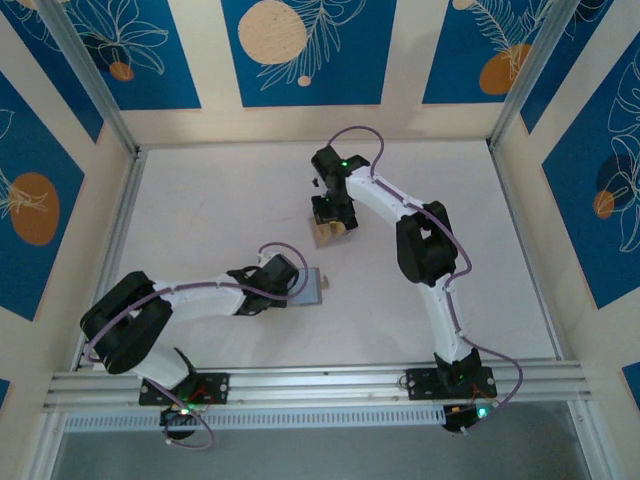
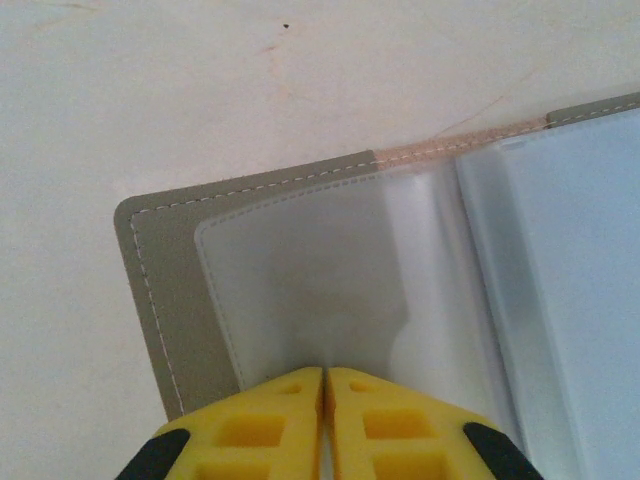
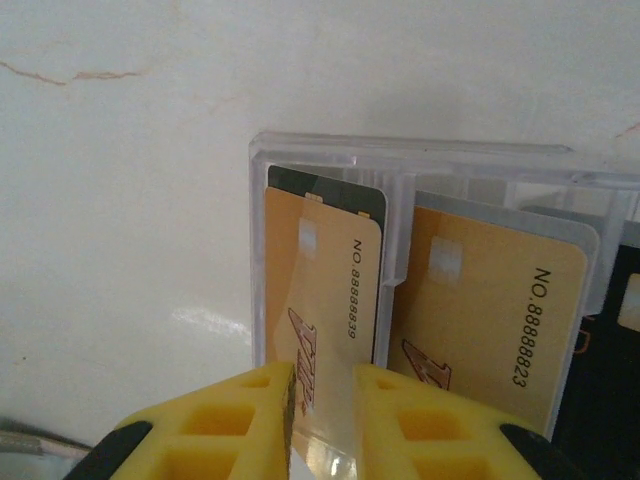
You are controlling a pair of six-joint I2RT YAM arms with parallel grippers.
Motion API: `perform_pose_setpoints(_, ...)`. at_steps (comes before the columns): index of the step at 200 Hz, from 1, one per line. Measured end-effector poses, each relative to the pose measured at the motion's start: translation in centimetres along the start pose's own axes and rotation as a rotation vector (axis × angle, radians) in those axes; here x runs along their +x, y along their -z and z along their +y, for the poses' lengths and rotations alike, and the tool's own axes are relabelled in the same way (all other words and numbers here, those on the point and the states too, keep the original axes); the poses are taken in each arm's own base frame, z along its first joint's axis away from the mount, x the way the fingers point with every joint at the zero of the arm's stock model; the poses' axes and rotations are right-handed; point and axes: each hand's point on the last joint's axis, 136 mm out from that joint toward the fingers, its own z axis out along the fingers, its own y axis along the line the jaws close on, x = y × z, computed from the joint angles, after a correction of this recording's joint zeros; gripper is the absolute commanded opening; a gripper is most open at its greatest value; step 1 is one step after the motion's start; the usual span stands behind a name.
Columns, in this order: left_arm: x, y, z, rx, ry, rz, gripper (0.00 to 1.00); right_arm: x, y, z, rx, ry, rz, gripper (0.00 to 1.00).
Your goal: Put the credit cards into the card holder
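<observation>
The card holder (image 1: 312, 286) lies open near the table's middle, its grey cover (image 2: 160, 300) and clear inner pockets (image 2: 330, 270) facing up. My left gripper (image 2: 326, 372) is shut, its fingertips resting on a clear pocket (image 1: 292, 280). Farther back, my right gripper (image 1: 331, 214) hangs over a clear plastic case (image 3: 400, 160) that holds the credit cards. Its jaws (image 3: 322, 375) are partly open over a tilted tan card (image 3: 330, 290), which shows as a tan shape (image 1: 324, 233) under the gripper. A second tan card (image 3: 490, 310) sits in the neighbouring slot, and a black card (image 3: 335, 190) lies behind the tilted one.
Another dark card (image 3: 612, 380) shows at the case's right end. Patterned blue and cream walls (image 1: 300, 50) enclose the white table (image 1: 200, 200) on three sides. A metal rail (image 1: 320, 385) runs along the near edge by the arm bases.
</observation>
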Motion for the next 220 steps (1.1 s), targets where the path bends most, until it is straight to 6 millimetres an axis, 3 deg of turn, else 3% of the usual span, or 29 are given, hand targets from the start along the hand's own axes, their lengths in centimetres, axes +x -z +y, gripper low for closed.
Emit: perform_pose_setpoints(220, 0.02, -0.04, 0.00, 0.001, 0.000, -0.001, 0.09, -0.10, -0.18, 0.25, 0.018, 0.015, 0.002, 0.24)
